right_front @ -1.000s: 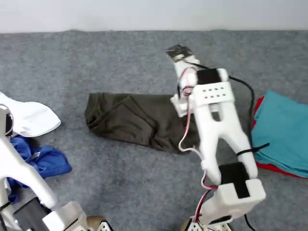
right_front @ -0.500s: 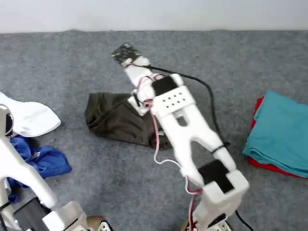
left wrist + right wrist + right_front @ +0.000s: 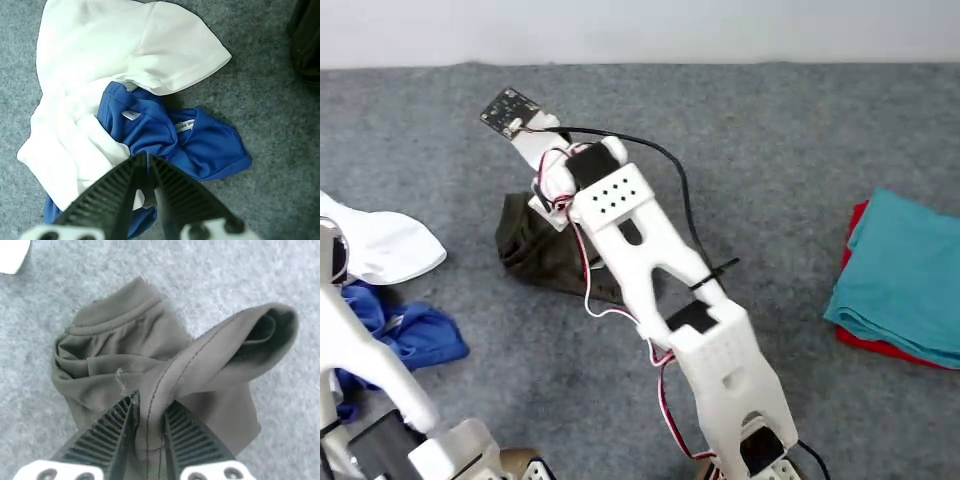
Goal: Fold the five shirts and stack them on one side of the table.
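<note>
An olive shirt (image 3: 535, 252) lies bunched on the grey table, mostly under the right arm. My right gripper (image 3: 149, 412) is shut on a fold of the olive shirt (image 3: 150, 365), lifting it over the rest of the cloth. In the high view that gripper (image 3: 548, 192) sits above the shirt's left part. A white shirt (image 3: 382, 245) and a blue shirt (image 3: 415, 335) lie crumpled at the left edge. My left gripper (image 3: 148, 167) hangs shut just above the blue shirt (image 3: 165, 137) and white shirt (image 3: 120, 50), holding nothing.
A folded teal shirt (image 3: 905, 275) rests on a red one (image 3: 880, 345) at the right edge. The grey carpet-like table surface (image 3: 800, 150) is bare at the back and between the piles. The left arm's base (image 3: 380, 400) stands at the lower left.
The right arm has swung left across the table, dragging the olive shirt's right side over onto its left part. The left arm has kept still.
</note>
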